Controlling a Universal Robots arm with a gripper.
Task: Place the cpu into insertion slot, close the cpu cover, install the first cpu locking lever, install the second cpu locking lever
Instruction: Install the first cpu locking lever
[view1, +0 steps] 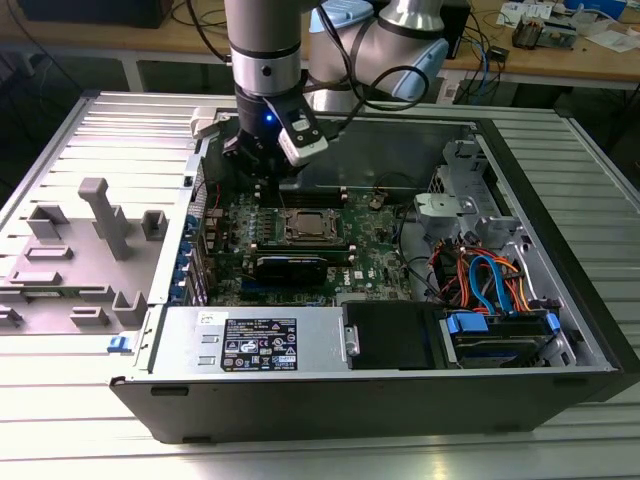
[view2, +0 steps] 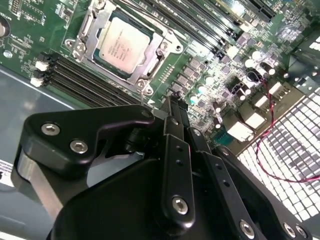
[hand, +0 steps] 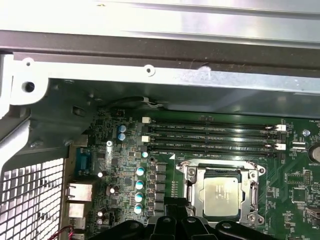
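Note:
The cpu (view2: 124, 42) lies flat in the insertion slot (hand: 220, 167), its silver-grey top showing. The cpu cover (view2: 90, 37) is down around it as a silver frame. Whether the thin levers along the socket's sides are latched, I cannot tell. My gripper (view2: 171, 100) hangs above the green motherboard (view1: 375, 255), beside the socket and apart from it. Its black fingers (view2: 176, 150) are pressed together, shut on nothing. In the exterior view the gripper (view1: 262, 172) is over the board's corner, toward that view's left of the cpu (view1: 306, 225).
Long black memory slots (hand: 210, 135) run alongside the socket. A black graphics card (view1: 290, 268) sits in front of it, with the power supply (view1: 255, 340) beyond. The case's walls (view1: 560, 210) enclose the board. Blue and orange cables (view1: 490, 280) fill the right bay. A grey fixture (view1: 95, 215) stands outside.

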